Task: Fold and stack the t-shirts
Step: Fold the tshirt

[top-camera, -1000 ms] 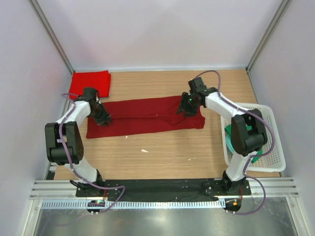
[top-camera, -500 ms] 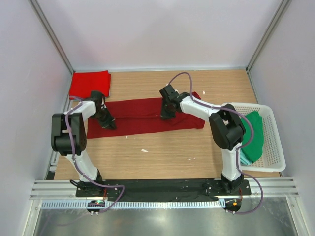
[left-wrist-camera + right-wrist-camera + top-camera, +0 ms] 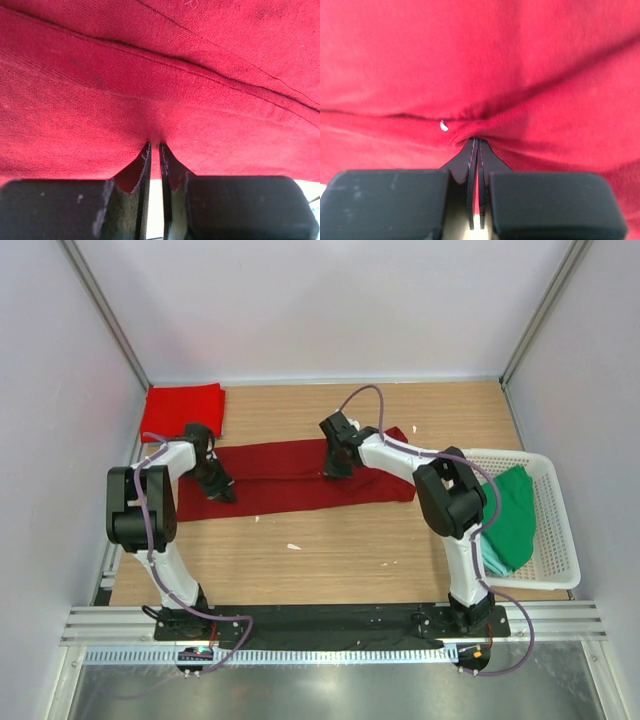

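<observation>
Left pincer (image 3: 155, 146) rests empty on and right pincer (image 3: 476, 140) pinches maroon t-shirt (image 3: 285, 480), wrists tipped down.

You have nothing to read in these views. No lettering, label, brand mark or number shows on the dark maroon t-shirt (image 3: 290, 478), on the folded red t-shirt (image 3: 183, 408) beyond its left end, or on the white basket (image 3: 556, 530) to its right.
</observation>
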Action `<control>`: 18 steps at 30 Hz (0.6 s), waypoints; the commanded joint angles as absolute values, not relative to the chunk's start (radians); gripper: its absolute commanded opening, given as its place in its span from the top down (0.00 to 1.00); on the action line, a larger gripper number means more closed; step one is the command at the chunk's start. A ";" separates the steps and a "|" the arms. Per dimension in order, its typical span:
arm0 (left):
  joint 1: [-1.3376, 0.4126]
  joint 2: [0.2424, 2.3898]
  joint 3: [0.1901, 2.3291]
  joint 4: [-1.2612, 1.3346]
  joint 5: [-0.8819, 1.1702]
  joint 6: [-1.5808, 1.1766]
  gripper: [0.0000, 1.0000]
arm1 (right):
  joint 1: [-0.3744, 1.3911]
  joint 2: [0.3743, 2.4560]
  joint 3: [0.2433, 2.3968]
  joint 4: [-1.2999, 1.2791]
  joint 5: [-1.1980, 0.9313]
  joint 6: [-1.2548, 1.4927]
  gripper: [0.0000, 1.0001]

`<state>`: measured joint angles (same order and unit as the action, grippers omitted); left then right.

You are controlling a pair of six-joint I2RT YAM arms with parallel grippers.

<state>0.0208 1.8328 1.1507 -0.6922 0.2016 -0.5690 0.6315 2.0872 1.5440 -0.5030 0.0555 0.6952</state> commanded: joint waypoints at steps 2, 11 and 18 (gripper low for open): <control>0.018 1.864 1.169 -0.693 0.161 -0.545 0.89 | 0.635 2.135 1.644 -0.443 0.139 0.687 0.94; 0.018 1.830 1.152 -0.698 0.147 -0.537 0.90 | 0.626 2.238 1.945 -0.525 0.218 0.615 0.92; 0.014 1.793 1.181 -0.696 0.210 -0.534 0.88 | 0.606 2.094 1.784 -0.534 0.183 0.581 0.77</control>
